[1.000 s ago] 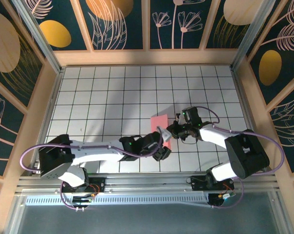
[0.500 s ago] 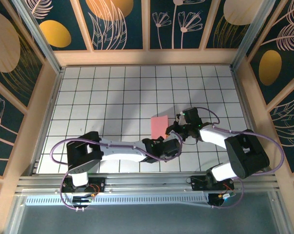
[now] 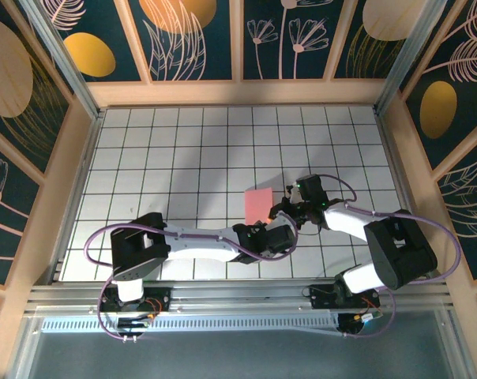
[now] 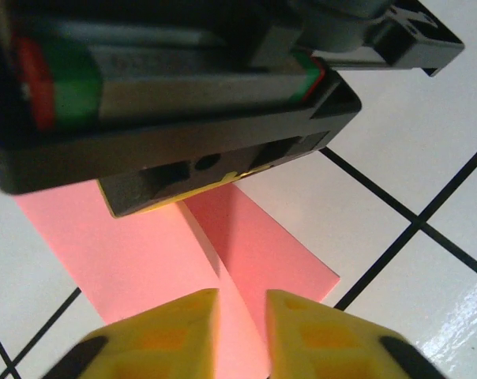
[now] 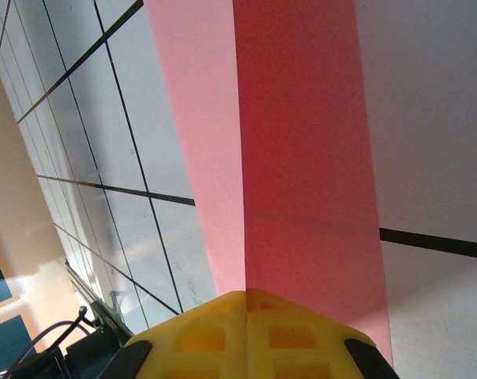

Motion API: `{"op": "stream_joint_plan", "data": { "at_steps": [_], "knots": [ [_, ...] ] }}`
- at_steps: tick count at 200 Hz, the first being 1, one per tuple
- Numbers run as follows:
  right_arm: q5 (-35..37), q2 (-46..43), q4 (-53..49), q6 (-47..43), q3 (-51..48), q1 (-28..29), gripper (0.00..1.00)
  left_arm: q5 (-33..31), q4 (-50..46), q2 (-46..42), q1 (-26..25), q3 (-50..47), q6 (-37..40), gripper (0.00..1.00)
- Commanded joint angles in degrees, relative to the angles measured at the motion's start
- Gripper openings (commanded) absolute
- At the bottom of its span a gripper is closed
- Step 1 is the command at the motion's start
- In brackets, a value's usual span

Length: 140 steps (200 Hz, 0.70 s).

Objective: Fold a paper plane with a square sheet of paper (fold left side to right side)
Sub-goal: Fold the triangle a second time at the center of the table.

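The left gripper (image 4: pixel 242 316) hovers at the paper's (image 4: pixel 144 253) near end, its fingers slightly apart astride a raised fold. The paper lies on the table (image 3: pixel 183 158) between both grippers. It is a blunt strip with no point formed, and its long axis runs near to far. The right gripper (image 5: pixel 246 304) is clamped on the paper's right edge. If the left gripper closes off the crease or tugs against that hold, the fold could skew or tear.

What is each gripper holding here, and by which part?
Right gripper: shut on the pink paper, at its edge, on the crease. Left gripper: fingers flank the raised fold; grip unclear.
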Motion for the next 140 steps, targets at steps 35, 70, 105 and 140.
{"op": "stream_joint_plan", "data": {
  "at_steps": [35, 70, 105, 140],
  "knots": [
    [0.1, -0.3, 1.8, 0.8, -0.5, -0.7, 0.00, 0.1, 0.2, -0.3, 0.1, 0.5, 0.1, 0.04],
    [-0.5, -1.0, 3.7, 0.9, -0.4, -1.2, 0.07, 1.2, -0.1, -0.6, 0.1, 1.1, -0.8, 0.00],
    [-1.1, -2.1, 5.5, 1.0, 0.0, -3.2, 0.15, 4.0, 0.8, -2.3, 1.2, 0.5, -2.4, 0.00],
    [-1.3, -2.4, 5.0, -0.5, 2.0, -6.5, 0.26, 7.5, 2.8, -4.6, 3.3, -1.7, -3.6, 0.00]
  ]
}}
